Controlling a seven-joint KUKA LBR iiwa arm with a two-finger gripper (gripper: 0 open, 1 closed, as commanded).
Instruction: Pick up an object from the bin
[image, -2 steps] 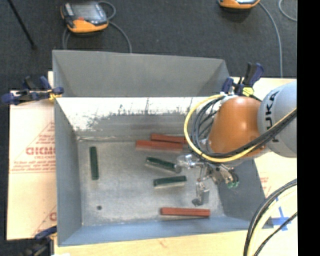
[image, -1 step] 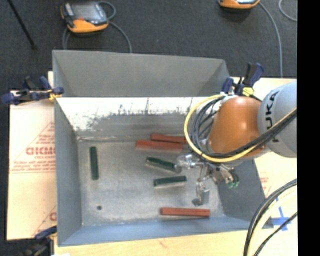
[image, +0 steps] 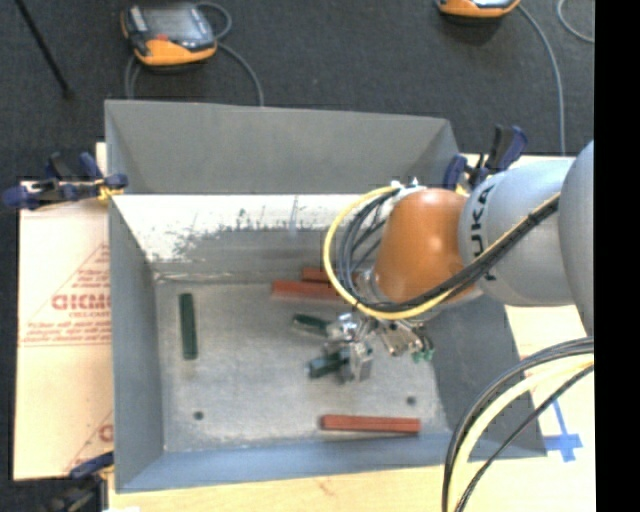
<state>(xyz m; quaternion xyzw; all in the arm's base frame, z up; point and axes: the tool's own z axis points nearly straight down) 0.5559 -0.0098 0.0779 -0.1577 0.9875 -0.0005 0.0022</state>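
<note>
gripper (image: 352, 356) of the grey arm is being held low in the right middle of the grey metal bin (image: 135, 340), right at a small dark green, clip-like piece (image: 322, 367) lying on the floor there. contact is being suggested, but it cannot be told whether the gripper is spread wide, narrowed, or closed on anything. a thin dark green sliver (image: 309, 322) is lying just behind that piece. further off, a long red-brown flat bar (image: 370, 424) is lying near the front wall, another red-brown bar (image: 298, 290) near the back wall, and a slim green stick (image: 186, 325) well apart at the left. the reach-and-grasp step is being judged as the one in hand, with nothing lifted yet. next, a firm closing on the dark green piece is being called for, then a straight lift clear of the bin walls.
</note>
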